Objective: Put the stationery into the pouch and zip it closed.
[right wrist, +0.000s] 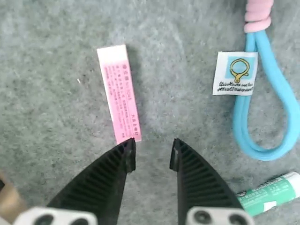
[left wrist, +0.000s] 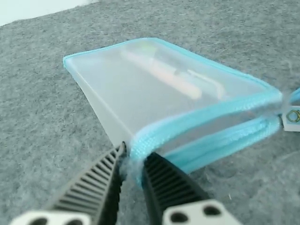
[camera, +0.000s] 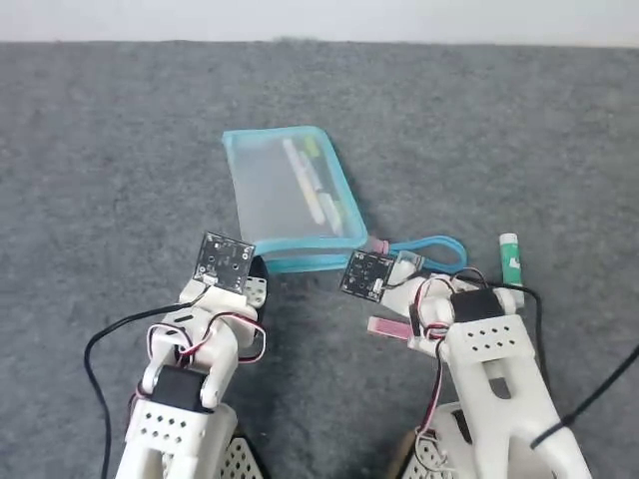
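The translucent pouch (camera: pixel 290 195) with blue trim lies flat on the grey mat, with pens (camera: pixel 315 180) inside it. My left gripper (left wrist: pixel 132 165) is shut on the near corner of the pouch (left wrist: pixel 154 93), pinching its blue zipper edge. The pouch's mouth still gapes along that edge. My right gripper (right wrist: pixel 151 153) stands open just above the mat, nothing between its fingers. A flat pink eraser (right wrist: pixel 119 93) lies just beyond one fingertip. A green and white glue stick (camera: pixel 511 261) lies to the right, the same glue stick (right wrist: pixel 269 192) beside the other finger.
The pouch's blue loop strap (right wrist: pixel 267 108) with a pink knot (right wrist: pixel 258 9) and a white tag (right wrist: pixel 236 73) trails on the mat by the right gripper. The grey mat (camera: pixel 110 170) stretches wide to the left and behind the pouch.
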{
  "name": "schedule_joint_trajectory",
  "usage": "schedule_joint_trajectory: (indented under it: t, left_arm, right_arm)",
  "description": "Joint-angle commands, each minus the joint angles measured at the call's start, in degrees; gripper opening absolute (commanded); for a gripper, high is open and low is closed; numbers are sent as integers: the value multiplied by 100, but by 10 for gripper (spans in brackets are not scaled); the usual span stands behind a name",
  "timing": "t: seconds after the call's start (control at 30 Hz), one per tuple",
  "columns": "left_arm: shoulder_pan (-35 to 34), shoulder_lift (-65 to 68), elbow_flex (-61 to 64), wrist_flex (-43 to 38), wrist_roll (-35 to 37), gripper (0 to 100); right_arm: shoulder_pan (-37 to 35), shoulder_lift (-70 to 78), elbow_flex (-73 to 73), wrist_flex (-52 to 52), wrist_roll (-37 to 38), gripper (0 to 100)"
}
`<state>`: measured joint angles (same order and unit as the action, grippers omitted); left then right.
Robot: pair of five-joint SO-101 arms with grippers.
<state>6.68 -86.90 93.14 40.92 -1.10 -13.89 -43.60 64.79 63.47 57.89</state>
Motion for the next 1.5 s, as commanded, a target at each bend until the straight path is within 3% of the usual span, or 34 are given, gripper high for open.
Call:
schedule_joint_trajectory:
  t: [0.0, 0.3, 0.63, 0.73, 0.83, 1.17, 1.47]
  left_arm:
    - [-18, 18, -75, -246, -62, 12]
    - [-18, 18, -75, -246, -62, 12]
    - [-18, 18, -75, -237, -62, 12]
    - [-18, 18, -75, -246, -62, 12]
    - [-18, 18, -75, -255, -62, 12]
    - [-18, 18, -75, -255, -62, 12]
    - [-18, 18, -92, -255, -62, 12]
  right_arm:
    - [-233, 31, 79, -75, 97, 131]
    - [-479, 119, 352, -295, 97, 131]
    - [-462, 1279, 343, -1147, -53, 125]
    - [-444, 1420, 220, -1086, -114, 80]
    - [-268, 1516, 114, -1068, -747, 0]
    - [-57, 1859, -800, -382, -3059, 7]
    - [-523, 787, -2101, 1147, -3200, 7]
